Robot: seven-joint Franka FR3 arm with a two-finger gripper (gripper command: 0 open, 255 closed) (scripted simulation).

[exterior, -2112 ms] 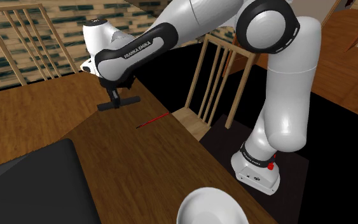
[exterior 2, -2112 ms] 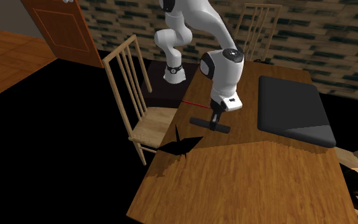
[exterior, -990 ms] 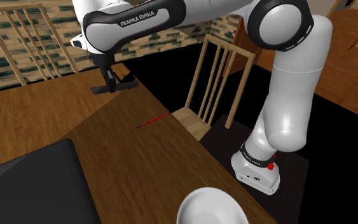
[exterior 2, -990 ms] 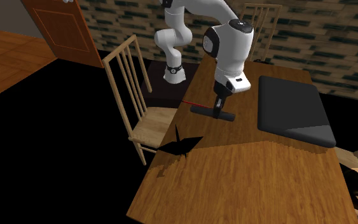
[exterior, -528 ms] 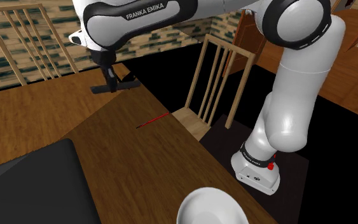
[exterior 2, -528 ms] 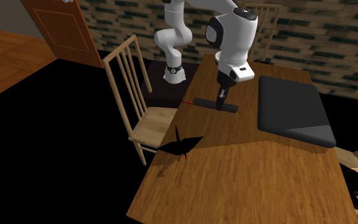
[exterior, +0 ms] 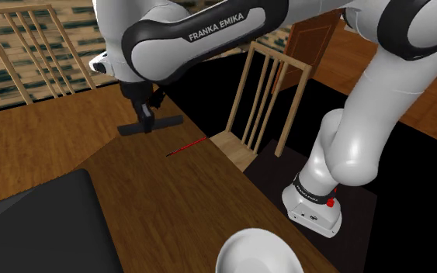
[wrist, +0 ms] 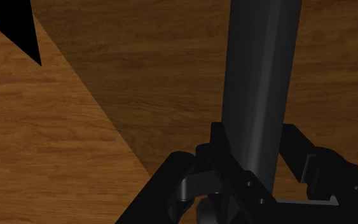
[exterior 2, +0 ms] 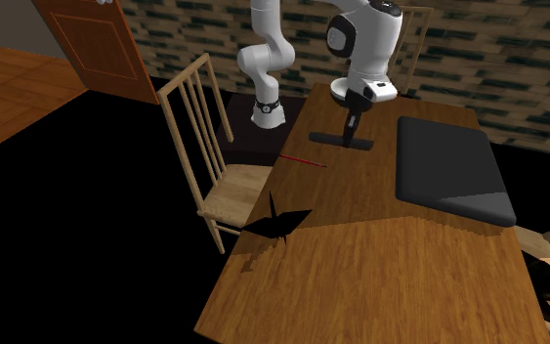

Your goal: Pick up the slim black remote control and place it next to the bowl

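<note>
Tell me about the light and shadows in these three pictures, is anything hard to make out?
Wrist view: a sharp diagonal shadow edge splits the table, bright wood on one side, dim wood behind the remote. Shoulder view: a similar dim wedge crosses the tabletop. Second exterior view: the table's near end is lit, its far end shaded.

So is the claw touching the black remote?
Touching. The wrist view shows it: the claw clasps the remote from both sides, with no gap between them.
</note>
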